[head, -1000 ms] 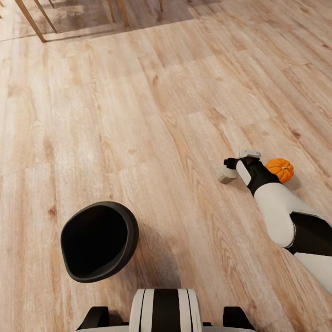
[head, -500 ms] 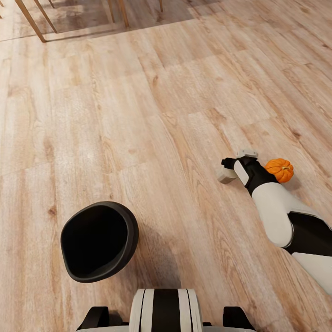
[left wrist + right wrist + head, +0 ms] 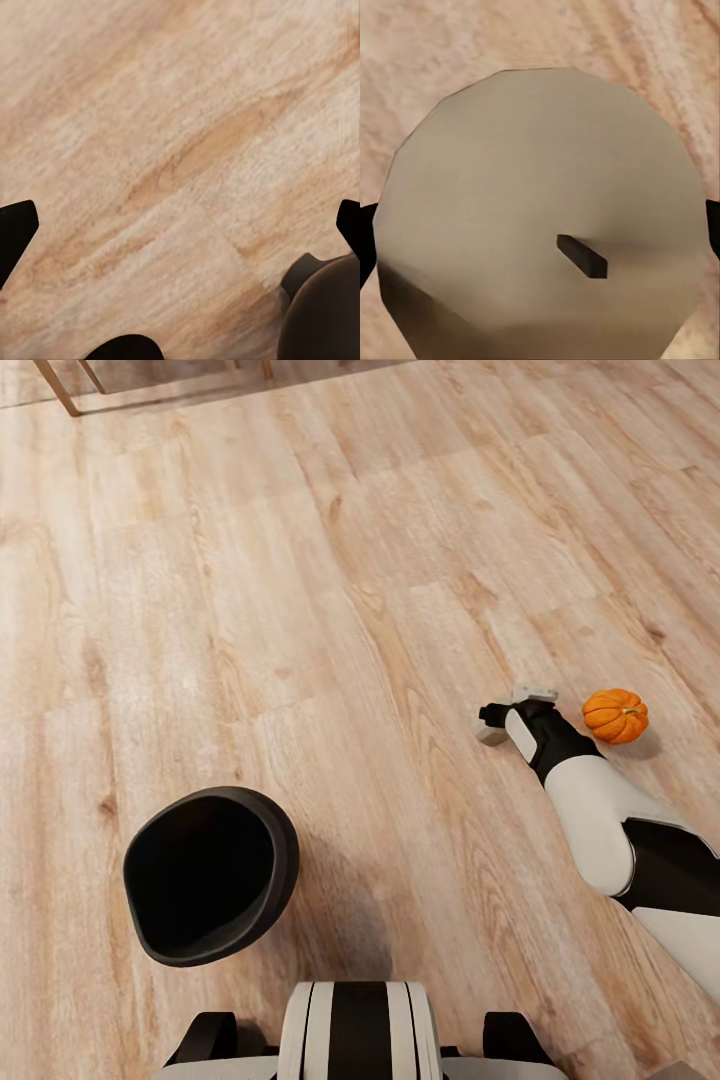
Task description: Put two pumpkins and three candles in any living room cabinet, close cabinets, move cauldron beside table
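Candle (image 3: 540, 210): you have it between the right gripper's (image 3: 512, 712) jaws, low over the floor (image 3: 300, 560); grip unconfirmed. Pumpkin (image 3: 615, 716): on floor, just beside that gripper, unstowed. Cauldron (image 3: 210, 875): unplaced. Left jaws: spread, empty. Task barely begun.

Head cam looks steeply down from above the robot's base at the wood floor (image 3: 300, 610). Both wrist cams point down close to the same floor, the right one right over a candle (image 3: 540, 217).
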